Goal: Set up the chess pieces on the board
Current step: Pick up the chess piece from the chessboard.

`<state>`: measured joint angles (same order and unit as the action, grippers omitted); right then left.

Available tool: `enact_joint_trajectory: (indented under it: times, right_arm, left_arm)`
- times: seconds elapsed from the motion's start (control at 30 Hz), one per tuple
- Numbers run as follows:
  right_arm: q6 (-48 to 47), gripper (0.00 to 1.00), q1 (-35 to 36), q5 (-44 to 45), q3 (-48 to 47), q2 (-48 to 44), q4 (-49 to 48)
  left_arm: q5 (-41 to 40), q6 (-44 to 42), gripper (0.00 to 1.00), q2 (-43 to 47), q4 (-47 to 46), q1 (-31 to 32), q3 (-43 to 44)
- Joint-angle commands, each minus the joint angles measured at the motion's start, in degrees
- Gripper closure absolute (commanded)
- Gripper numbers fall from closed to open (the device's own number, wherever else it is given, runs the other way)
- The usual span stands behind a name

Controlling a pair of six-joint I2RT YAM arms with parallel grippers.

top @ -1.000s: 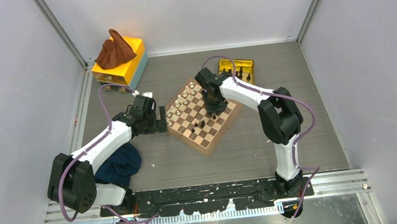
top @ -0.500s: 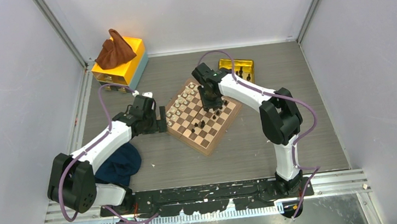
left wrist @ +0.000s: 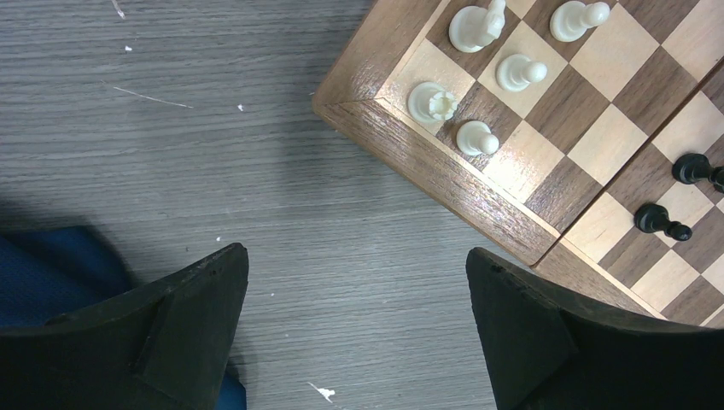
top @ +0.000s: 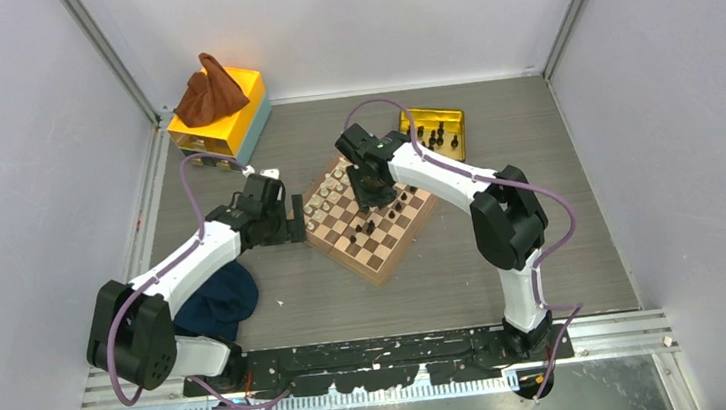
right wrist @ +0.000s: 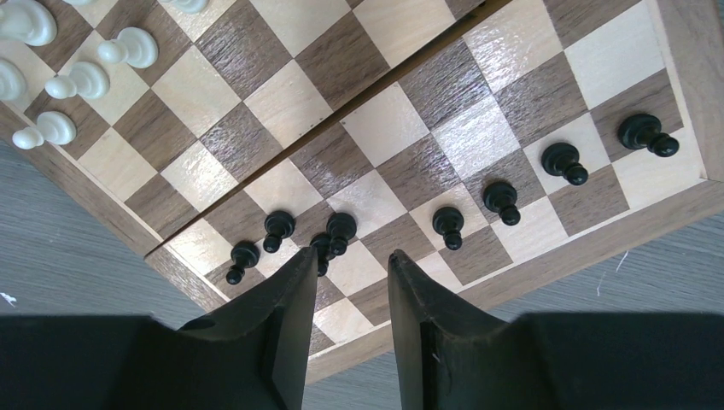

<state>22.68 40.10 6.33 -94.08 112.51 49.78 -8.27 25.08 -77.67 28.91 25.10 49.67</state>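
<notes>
The right gripper point(right wrist: 352, 256) hangs over the board point(right wrist: 478, 137) with its jaws parted by a narrow gap and nothing pinched between them. One of the black chess pieces point(right wrist: 341, 225) stands close to the tip of one jaw, with another partly hidden behind that tip, and whether anything touches cannot be told. The black pieces stand upright in a loose row on the squares next to one rim of the board, while the cream pieces point(right wrist: 81, 81) are grouped at the opposite side. The board lies turned corner-on to the arms, near the middle of the grey table point(top: 279, 313). The left gripper point(left wrist: 352, 256) is spread wide and holds nothing, held over bare table just beside the board's corner on the cream side. Behind the board sits a gold tin point(top: 453, 114) with a few dark pieces in it. A yellow box point(top: 217, 134) with a brown cloth point(top: 210, 91) on top stands at the far left, and a blue cloth point(top: 217, 299) lies under the left arm.
</notes>
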Motion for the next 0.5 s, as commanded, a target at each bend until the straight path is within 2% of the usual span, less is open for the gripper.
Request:
enact_joint_trajectory:
  times: [0.0,0.47]
  right_arm:
    - [0.27,0.58,0.56,-0.09,-1.92,-0.85,-0.2]
    - [0.68,0.57,0.83,-1.25,-0.16,0.39,-1.28]
  left_arm:
    - [0.8,0.18,0.01,0.24,-2.57,-0.32,0.52]
    - [0.8,0.23,0.01,0.08,-2.59,-0.32,0.52]
